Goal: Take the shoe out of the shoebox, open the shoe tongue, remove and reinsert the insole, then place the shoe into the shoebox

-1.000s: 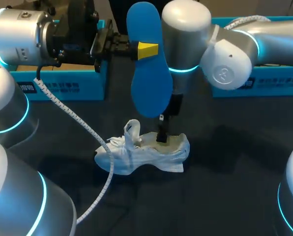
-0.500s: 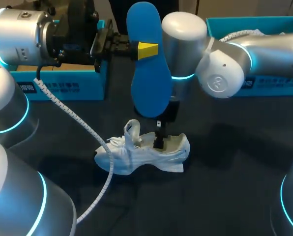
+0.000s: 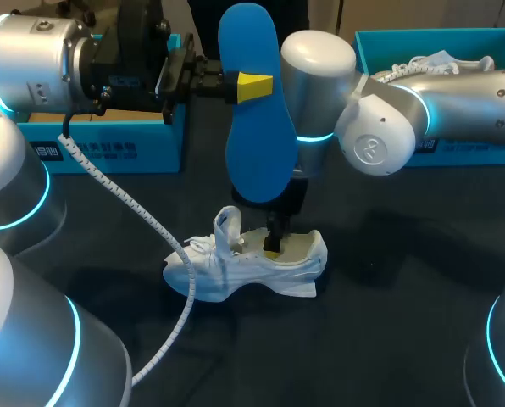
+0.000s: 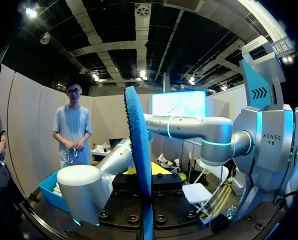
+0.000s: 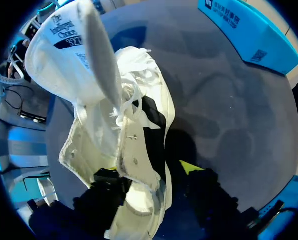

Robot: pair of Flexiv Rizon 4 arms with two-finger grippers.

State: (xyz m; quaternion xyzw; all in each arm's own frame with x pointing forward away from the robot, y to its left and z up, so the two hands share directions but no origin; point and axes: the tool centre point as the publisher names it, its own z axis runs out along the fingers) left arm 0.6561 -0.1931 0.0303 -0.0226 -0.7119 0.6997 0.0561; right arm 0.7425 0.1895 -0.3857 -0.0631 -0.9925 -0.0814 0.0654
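Blue insole (image 3: 251, 144), edge-on from the left wrist, broad face from overhead.

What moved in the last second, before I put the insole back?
The right arm swung in toward the middle and dipped, taking the right pincer slightly lower into the opening of the white shoe. Nothing was grasped or released. The left pincer still holds the blue insole upright above the shoe, which has not shifted.

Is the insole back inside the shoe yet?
No, the blue insole is held up in the left gripper, above the white shoe.
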